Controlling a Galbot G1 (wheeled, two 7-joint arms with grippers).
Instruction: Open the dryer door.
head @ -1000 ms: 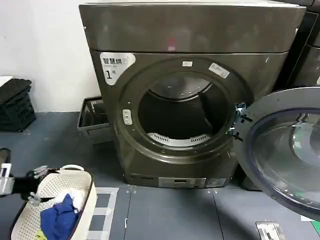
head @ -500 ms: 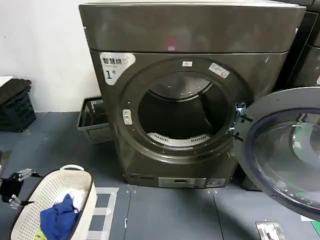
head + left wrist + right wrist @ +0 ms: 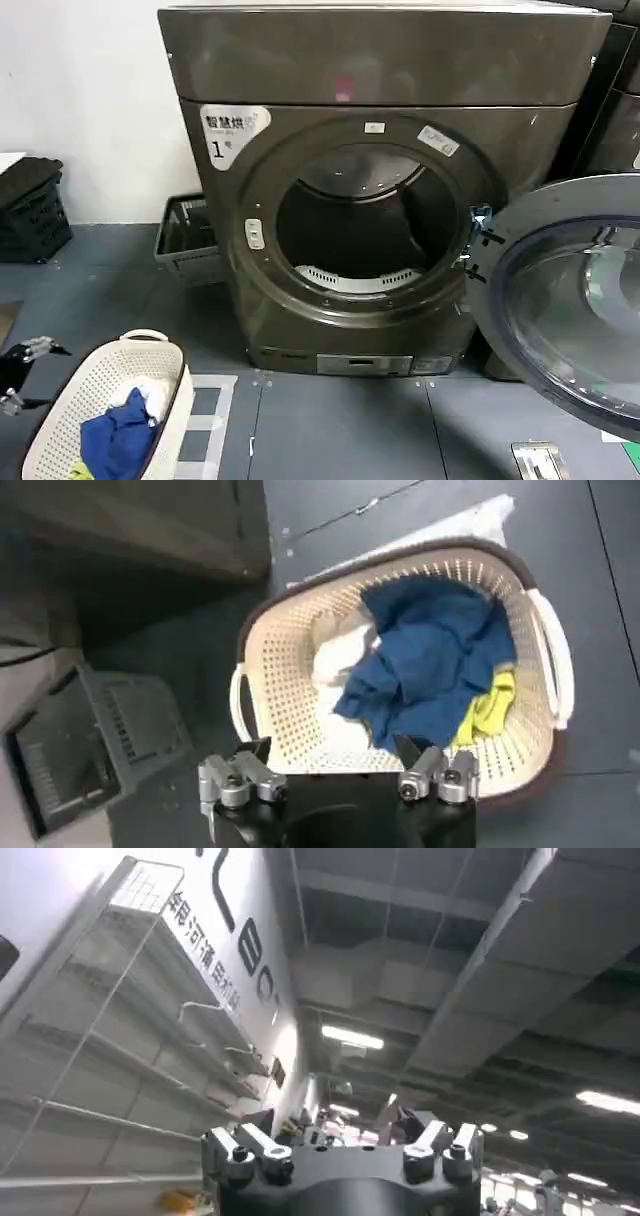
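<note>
The dryer door, chrome-rimmed with dark glass, stands swung wide open on the right of the grey-brown dryer with the "1" sticker. The round drum opening is uncovered and dark inside. My left gripper hangs low at the far left, far from the door, open and empty beside a white laundry basket. In the left wrist view the left gripper is above that basket. My right gripper points at the ceiling, open with nothing in it.
Blue cloth and a yellow piece lie in the basket. A grey wire basket sits by the dryer's left side. A black crate stands far left. A darker machine is behind the open door.
My left gripper has drawn back leftward, away from the basket rim toward the view's edge. The door and the basket have not moved.
</note>
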